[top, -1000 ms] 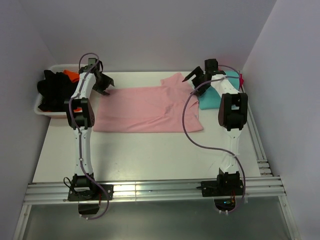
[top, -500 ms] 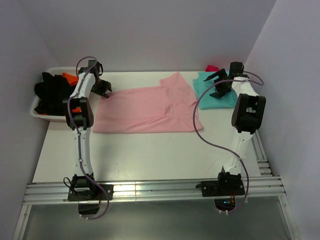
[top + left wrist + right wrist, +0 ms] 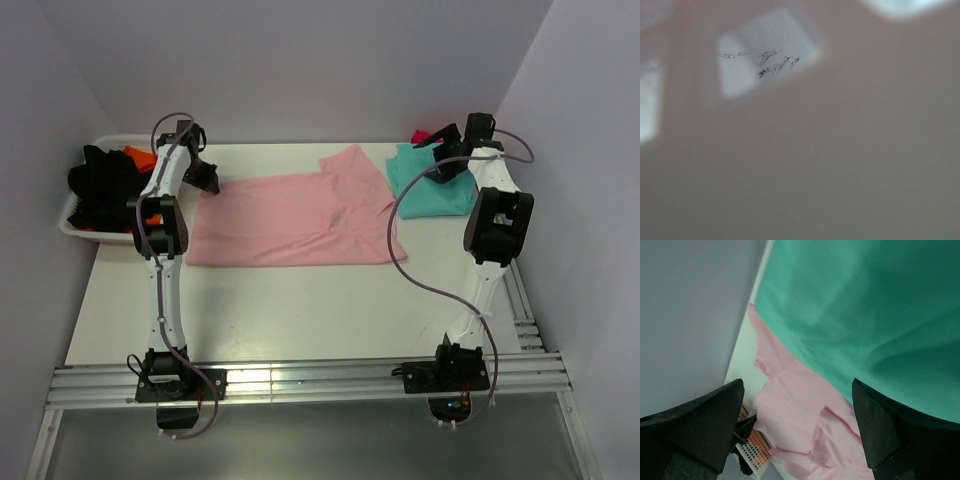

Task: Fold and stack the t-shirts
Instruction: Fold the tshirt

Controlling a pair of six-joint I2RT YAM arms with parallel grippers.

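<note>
**A:** How does the light pink t-shirt [image 3: 290, 220] lie?

**B:** Flat at mid-table [image 3: 300, 310], with its long axis running left to right. One sleeve points toward the far right. The cloth is soft and smooth, with few creases.

**A:** And the teal t-shirt [image 3: 430, 190]?

**B:** It is a folded block just beside it, at the far right.

**A:** The tools?

**B:** The right gripper [image 3: 445, 160] is over the teal, its fingers [image 3: 715, 425] spread wide and holding nothing. The left gripper [image 3: 203, 172] is at the pink shirt's left edge. Its camera shows only blurred pink, but its fingers are shut.
</note>
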